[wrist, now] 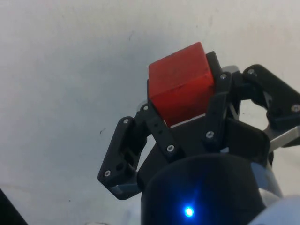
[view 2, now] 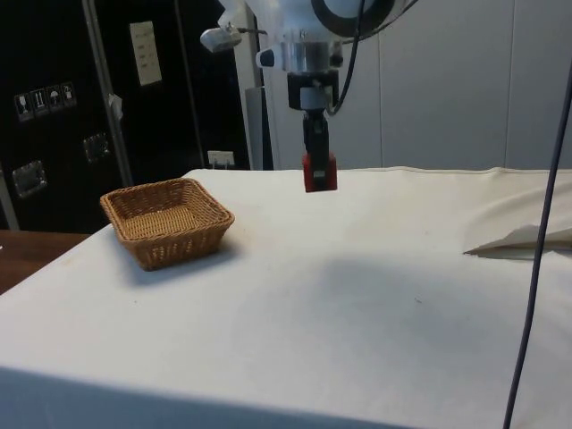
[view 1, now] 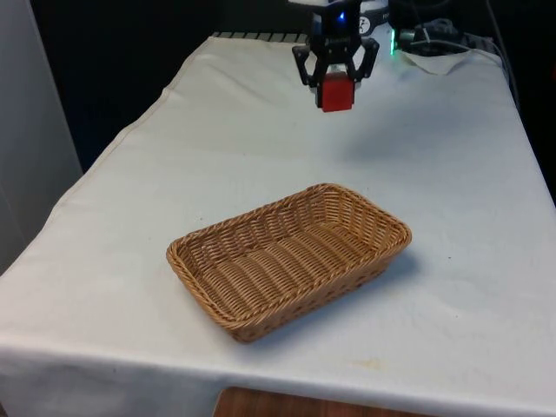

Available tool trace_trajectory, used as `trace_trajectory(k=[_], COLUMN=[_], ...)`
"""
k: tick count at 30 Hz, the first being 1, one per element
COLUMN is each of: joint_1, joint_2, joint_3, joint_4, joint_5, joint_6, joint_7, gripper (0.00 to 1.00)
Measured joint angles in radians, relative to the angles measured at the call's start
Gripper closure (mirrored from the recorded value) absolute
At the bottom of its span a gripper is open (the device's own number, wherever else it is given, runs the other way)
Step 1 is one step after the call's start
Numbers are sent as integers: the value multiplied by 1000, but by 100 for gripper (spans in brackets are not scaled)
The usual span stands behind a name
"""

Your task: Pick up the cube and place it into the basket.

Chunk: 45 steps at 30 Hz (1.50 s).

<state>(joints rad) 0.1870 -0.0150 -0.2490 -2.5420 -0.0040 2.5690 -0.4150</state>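
Observation:
My black gripper (view 1: pixel 336 85) hangs well above the cloth at the far end of the table, shut on a red cube (view 1: pixel 337 94). The side view has the cube (view 2: pixel 319 172) clear of the cloth beneath the gripper (view 2: pixel 318 163). From the wrist, the cube (wrist: pixel 179 84) sits clamped between both fingers (wrist: pixel 157 129), with bare white cloth under it. The brown wicker basket (view 1: pixel 376 215) stands nearer the camera in the middle of the table, holding nothing; in the side view the basket (view 2: pixel 211 215) lies well apart from the gripper, toward the dark cabinets.
A crumpled fold of cloth with cables (view 1: pixel 439 48) lies at the far corner on the front view's right. A raised cloth fold (view 2: pixel 523 239) shows in the side view. White cloth (view 1: pixel 130 243) stretches around the basket to the table edges.

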Motion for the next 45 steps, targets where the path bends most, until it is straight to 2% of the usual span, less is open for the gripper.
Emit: trace_trajectory(k=[11,22,45], joint_1=[0,0,0], joint_2=[-71,-112,-162], joint_3=[0,0,3], joint_4=[31,74,150], joint_5=[-4,-4,-4], joint_6=[-115,-205,-312], joint_7=[0,0,0], gripper=[100,100,100])
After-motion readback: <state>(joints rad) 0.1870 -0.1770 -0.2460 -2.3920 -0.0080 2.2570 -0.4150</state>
